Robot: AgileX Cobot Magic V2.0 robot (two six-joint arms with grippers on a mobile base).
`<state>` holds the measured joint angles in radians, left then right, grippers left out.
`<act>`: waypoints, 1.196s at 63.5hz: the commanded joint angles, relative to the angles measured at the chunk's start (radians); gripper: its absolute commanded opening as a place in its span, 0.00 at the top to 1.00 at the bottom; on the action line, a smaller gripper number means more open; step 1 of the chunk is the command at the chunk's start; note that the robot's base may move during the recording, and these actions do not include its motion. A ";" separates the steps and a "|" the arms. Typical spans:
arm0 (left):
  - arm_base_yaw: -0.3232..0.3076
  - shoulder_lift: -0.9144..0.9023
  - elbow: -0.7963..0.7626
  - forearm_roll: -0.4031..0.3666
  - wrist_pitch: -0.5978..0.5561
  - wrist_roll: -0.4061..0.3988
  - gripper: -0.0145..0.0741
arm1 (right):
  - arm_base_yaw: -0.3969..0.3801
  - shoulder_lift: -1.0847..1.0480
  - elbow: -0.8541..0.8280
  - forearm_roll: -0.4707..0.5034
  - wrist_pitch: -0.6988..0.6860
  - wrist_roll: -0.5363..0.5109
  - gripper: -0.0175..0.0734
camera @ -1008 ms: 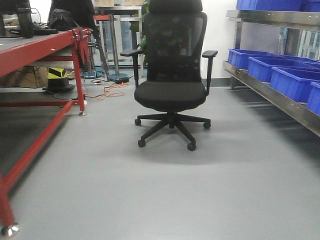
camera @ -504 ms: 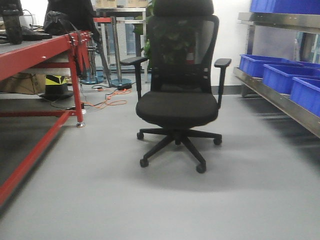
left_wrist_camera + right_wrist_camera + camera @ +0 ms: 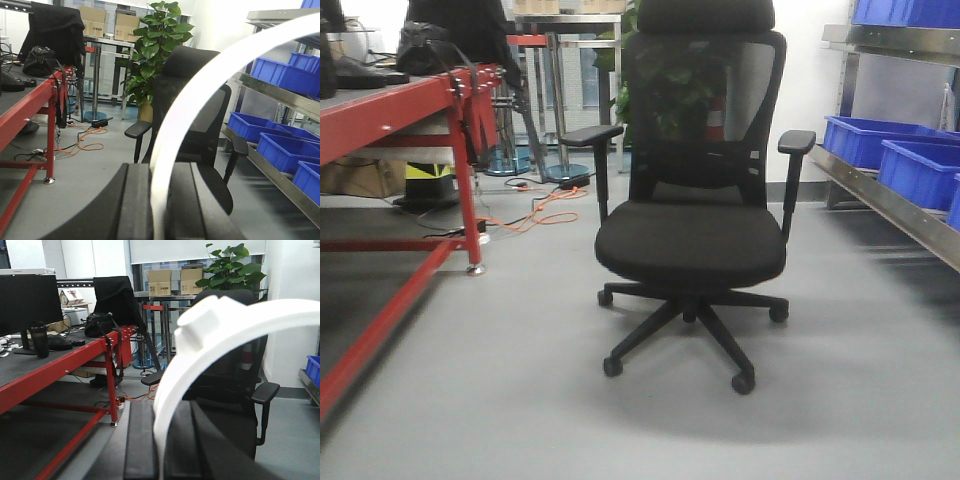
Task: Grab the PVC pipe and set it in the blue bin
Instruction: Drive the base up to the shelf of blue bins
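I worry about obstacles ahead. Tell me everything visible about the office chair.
The black office chair has a mesh back, headrest, padded seat, two armrests and a star base on casters. It stands upright on the grey floor, facing the camera, between the red table and the shelf of blue bins. Nothing lies on its seat.

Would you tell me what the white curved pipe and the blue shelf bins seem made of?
White curved pipe: smooth, uniformly white, likely PVC plastic. Blue shelf bins: moulded plastic, judging by thick rolled rims and even colour.
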<state>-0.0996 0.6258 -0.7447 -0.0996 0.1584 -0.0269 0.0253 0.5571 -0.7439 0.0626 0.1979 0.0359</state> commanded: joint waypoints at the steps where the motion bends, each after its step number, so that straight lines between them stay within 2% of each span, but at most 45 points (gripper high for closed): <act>1: -0.003 -0.004 -0.001 -0.010 -0.026 -0.008 0.96 | 0.000 -0.003 0.003 -0.005 -0.026 -0.003 0.99; 76: -0.003 -0.004 -0.001 -0.010 -0.026 -0.008 0.96 | 0.000 -0.003 0.003 -0.005 -0.026 -0.003 0.99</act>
<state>-0.0996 0.6258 -0.7447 -0.0996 0.1584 -0.0269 0.0253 0.5571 -0.7439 0.0626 0.1979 0.0359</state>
